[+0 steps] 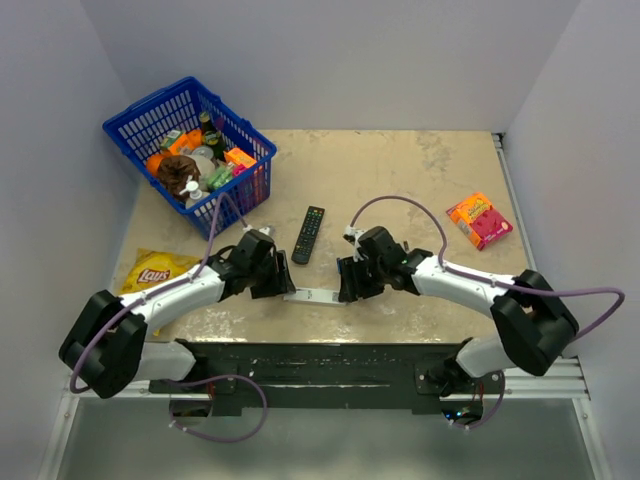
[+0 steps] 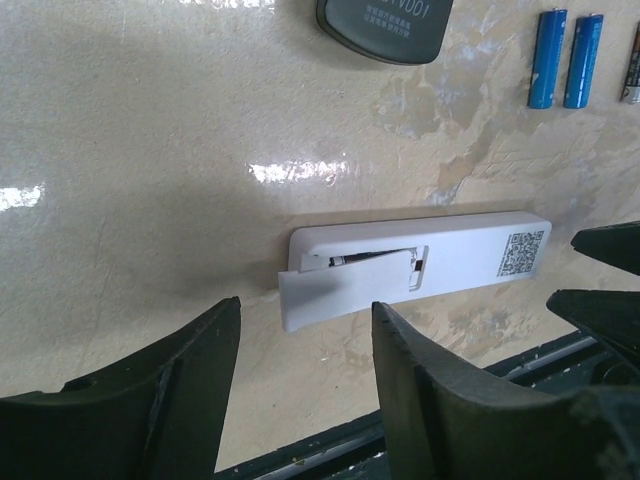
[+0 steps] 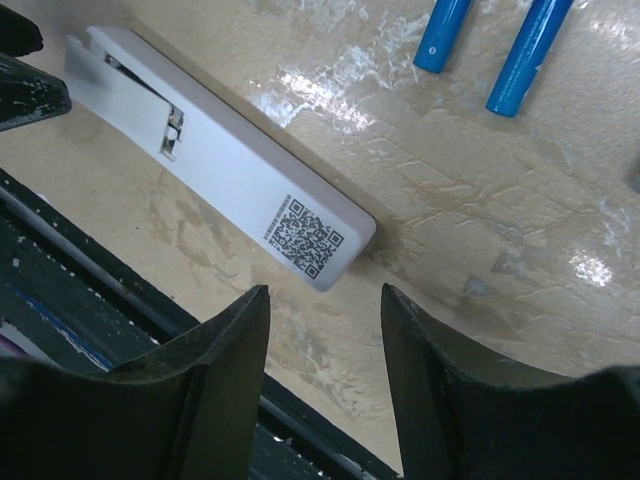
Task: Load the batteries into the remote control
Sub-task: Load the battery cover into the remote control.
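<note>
The white remote control (image 2: pixel 420 255) lies back side up on the desk (image 2: pixel 150 150) near its front edge, with the battery cover (image 2: pixel 335 295) slid half off. Your left end effector (image 2: pixel 305 335) and right end effector (image 3: pixel 323 320) are both spread and hold nothing. If you pinch unevenly, the remote can slip over the edge. The two blue batteries (image 2: pixel 565 58) lie beyond it.

Top view: white remote (image 1: pixel 315 296) shows nearly its whole length between the left arm (image 1: pixel 190 290) and right arm (image 1: pixel 450 275). Chip bag (image 1: pixel 155 270) at 9 o'clock, part under the left arm.

Left wrist view: black remote (image 2: pixel 385 25) cut by the top edge at 12 o'clock. Dark cell (image 2: pixel 634 65) clipped at 2 o'clock. Compartment contents mostly hidden behind the half-slid cover (image 2: pixel 340 298).

Right wrist view: two blue batteries (image 3: pixel 520 60) cut off at 1 o'clock. QR label (image 3: pixel 303 237) unreadable.
</note>
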Action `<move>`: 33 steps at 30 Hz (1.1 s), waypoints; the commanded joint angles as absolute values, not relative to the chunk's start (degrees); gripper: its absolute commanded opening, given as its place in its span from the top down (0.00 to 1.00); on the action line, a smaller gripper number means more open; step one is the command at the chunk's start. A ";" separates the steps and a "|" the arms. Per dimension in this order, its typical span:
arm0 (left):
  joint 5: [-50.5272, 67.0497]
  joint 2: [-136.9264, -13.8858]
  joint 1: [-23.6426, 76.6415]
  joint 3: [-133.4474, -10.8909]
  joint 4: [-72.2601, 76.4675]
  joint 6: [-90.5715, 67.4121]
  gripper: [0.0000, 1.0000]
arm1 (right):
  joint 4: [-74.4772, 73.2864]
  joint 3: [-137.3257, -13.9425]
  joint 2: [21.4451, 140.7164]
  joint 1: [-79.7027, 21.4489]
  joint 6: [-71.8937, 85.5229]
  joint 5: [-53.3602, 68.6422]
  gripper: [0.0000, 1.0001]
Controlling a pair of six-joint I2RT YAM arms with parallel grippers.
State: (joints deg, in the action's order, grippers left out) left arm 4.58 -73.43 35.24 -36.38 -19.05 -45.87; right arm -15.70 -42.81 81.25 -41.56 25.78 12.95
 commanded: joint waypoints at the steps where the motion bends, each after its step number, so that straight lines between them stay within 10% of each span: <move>1: 5.63 -74.44 34.89 -36.12 -17.58 -43.86 0.41 | -11.52 -42.10 82.53 -41.40 27.68 14.77 0.49; 33: 7.73 -78.22 34.98 -39.11 -18.90 -38.76 0.42 | -10.28 -43.77 86.66 -41.31 25.23 15.38 0.49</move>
